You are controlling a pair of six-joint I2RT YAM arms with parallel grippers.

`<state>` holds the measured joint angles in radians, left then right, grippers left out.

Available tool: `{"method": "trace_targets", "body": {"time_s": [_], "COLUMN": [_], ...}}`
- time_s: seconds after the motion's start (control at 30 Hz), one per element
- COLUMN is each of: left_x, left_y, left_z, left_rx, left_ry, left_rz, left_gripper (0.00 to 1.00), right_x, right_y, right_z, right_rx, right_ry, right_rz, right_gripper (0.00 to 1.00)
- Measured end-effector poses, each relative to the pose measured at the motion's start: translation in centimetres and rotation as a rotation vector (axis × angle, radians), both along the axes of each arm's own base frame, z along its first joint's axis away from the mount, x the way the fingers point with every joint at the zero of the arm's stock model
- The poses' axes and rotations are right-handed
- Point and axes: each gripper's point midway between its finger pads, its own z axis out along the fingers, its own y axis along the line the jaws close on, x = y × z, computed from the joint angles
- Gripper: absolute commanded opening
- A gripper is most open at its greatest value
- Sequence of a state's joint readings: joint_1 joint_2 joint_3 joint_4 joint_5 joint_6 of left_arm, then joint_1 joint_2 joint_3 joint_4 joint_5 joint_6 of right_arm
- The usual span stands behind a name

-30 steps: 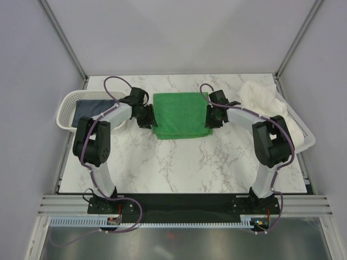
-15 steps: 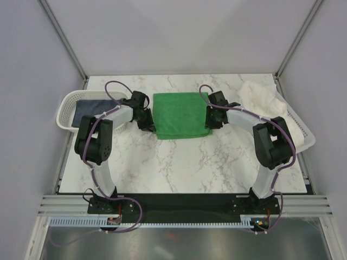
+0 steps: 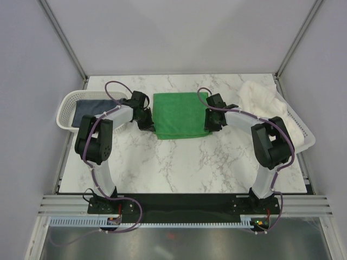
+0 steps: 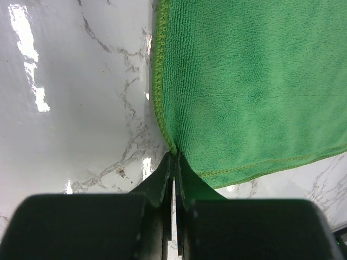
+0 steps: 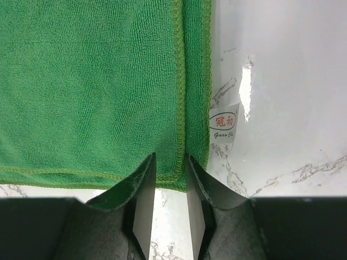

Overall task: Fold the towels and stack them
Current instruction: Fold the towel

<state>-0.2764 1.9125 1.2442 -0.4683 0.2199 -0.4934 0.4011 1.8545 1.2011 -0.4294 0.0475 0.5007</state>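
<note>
Top view, L to R: navy towel (image 3: pixel 89 110) in white basket (image 3: pixel 66 105) at left edge. L gripper (image 4: pixel 174 157) closed, pinching lower-left corner of green towel (image 3: pixel 179 115), which lies flat on tabletop (image 3: pixel 179 162) at frame ctr. R gripper (image 5: pixel 171 162) jaws apart, straddling its lower-right hem. White towel (image 3: pixel 260 97) heaped in 2nd basket (image 3: pixel 303 135) at right edge.

Left gripper (image 4: pixel 173 158) jaws snapped together, now pinching near-left corner of green towel (image 3: pixel 179 112). Right gripper (image 5: pixel 171 165) crept inward onto towel's near-right corner.
</note>
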Motion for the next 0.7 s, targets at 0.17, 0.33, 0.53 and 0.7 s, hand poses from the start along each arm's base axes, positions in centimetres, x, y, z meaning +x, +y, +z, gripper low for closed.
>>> {"method": "trace_targets", "body": {"time_s": [0.17,0.33,0.53,0.7], "left_x": [0.0,0.0,0.0,-0.01], "left_y": [-0.01,-0.03,-0.05,-0.07], "left_z": [0.0,0.01,0.02,0.03], "left_rx": [-0.001,-0.002,-0.004,-0.006], "left_ry": [0.001,0.002,0.004,0.005], "left_rz": [0.002,0.006,0.01,0.012], "left_gripper": [0.02,0.02,0.02,0.02], "right_x": [-0.09,-0.35,-0.35,-0.12], "right_y": [-0.07,-0.22,-0.23,-0.16], "right_z": [-0.1,-0.39,-0.78,-0.79], "right_rx": [-0.006,-0.015,-0.019,-0.015], "right_ry": [0.001,0.008,0.009,0.002], "right_rz": [-0.004,-0.011,-0.023,-0.031], "right_gripper": [0.36,0.36,0.23,0.0]}}
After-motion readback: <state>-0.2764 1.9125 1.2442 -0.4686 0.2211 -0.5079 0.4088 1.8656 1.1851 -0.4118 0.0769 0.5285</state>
